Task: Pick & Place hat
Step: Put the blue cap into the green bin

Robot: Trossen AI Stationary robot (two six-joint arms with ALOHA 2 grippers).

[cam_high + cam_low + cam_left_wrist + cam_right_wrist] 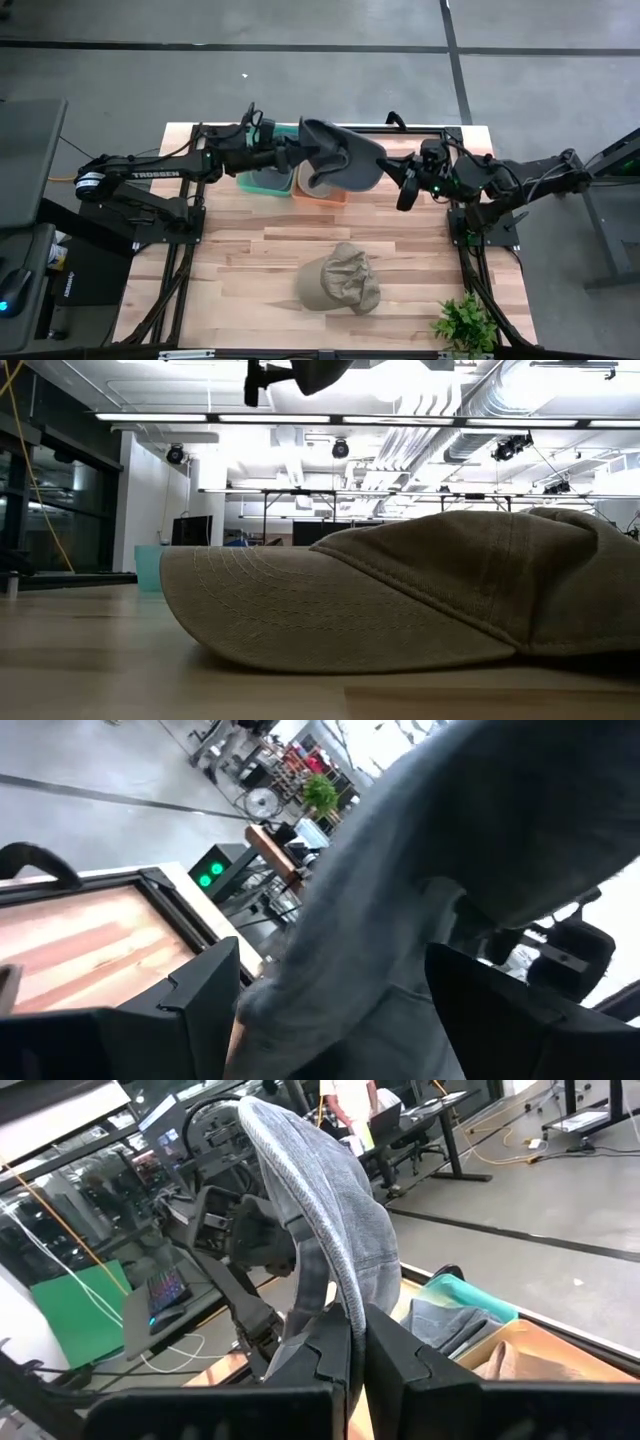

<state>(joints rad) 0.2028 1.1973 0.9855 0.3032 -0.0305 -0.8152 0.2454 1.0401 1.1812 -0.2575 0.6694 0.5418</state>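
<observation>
**Grey hat held aloft between both arms, tan hat waiting on the table**

From above, a grey hat (340, 160) hangs in the air over the far edge of the table (250, 250), above a teal bin (262, 182) and an orange bin (322, 192). The left gripper (290, 155) reaches in from one side and the right gripper (385, 165) from the other; both appear to meet the fabric. A second, tan hat (340, 280) lies near the front, well apart from the arms, with a small plant (465, 322) at the corner.

At table height the tan hat (420, 595) fills the picture, its brim flat on the wood, crown sagging.

The left wrist camera shows grey cloth (420, 890) draped between that arm's fingers (190, 1000), which stand fairly wide with the fabric bunched in the gap; a firm pinch cannot be confirmed.

The right wrist camera shows its fingers (330, 1355) pressed almost together on a thin edge of the grey hat (320, 1190), clearly clamping it.

The hat looks light and limp: it folds under its own weight, so the stiffer brim or its seam is probably the best hold. The crown would likely crumple and slip.
</observation>
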